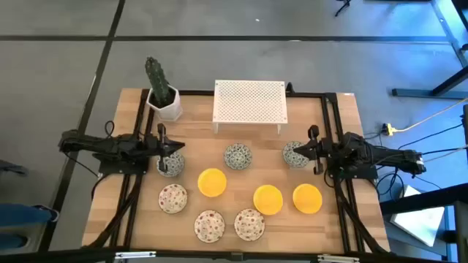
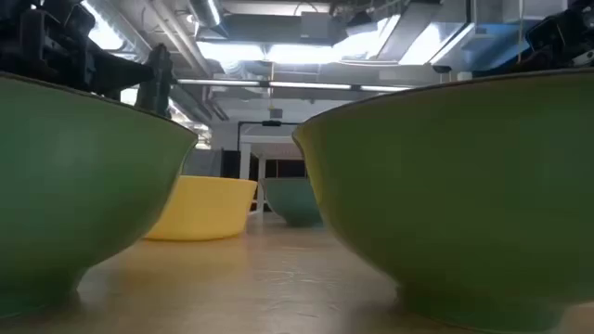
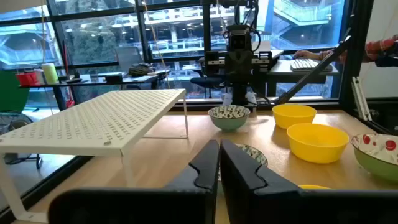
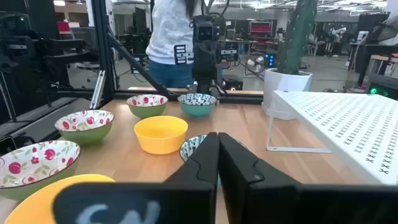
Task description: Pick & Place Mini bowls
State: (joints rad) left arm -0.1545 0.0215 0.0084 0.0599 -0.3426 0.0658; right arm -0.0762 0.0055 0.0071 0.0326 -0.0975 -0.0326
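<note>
— Looking at the left gripper: clenched, empty, over a grey-green bowl near the bench's left edge.
— The right gripper?
— Clenched too, at another patterned bowl.
— Counts?
— Three grey-green, three yellow bowls, three speckled bowls toward the front edge.

You're in robotics lab / open-plan workshop, not home. Wooden table stands on grey concrete floor, black rails along both its sides. Beyond table: glass wall with dark frames, desks cluttered with gear behind it, exposed ceiling ducts and strip lights above. Person in white top stands past table's left edge; someone's hand at keyboard on desk beyond table.
</note>
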